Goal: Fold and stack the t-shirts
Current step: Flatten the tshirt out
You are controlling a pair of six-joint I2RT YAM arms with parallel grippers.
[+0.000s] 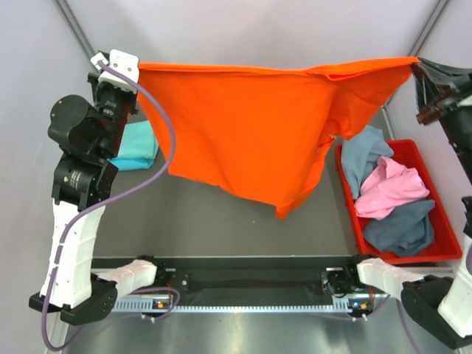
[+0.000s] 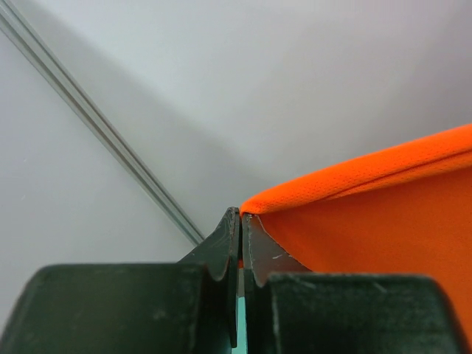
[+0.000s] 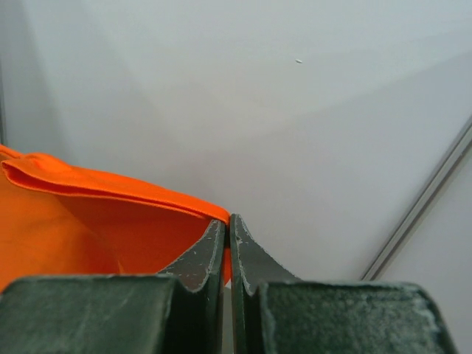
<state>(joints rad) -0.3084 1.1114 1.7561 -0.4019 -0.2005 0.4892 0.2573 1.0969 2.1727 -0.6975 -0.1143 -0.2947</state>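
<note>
At the fingertips, your left gripper [image 2: 240, 216] and right gripper [image 3: 227, 220] are each pinching tight a corner of the finely meshed orange t-shirt [image 1: 243, 125], which is hanging stretched between them; your left arm [image 1: 80, 136] is half hiding the teal t-shirt [image 1: 140, 147].

Left arm [image 1: 85, 133] and orange t-shirt [image 1: 243, 125] are hiding most of the teal t-shirt [image 1: 139, 151]; right frame edge is cropping right arm [image 1: 446, 96].

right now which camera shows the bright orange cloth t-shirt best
Top external: the whole bright orange cloth t-shirt hangs spread wide, lifted by two corners. Each wrist view shows only the corner pinched in its fingers.
</note>
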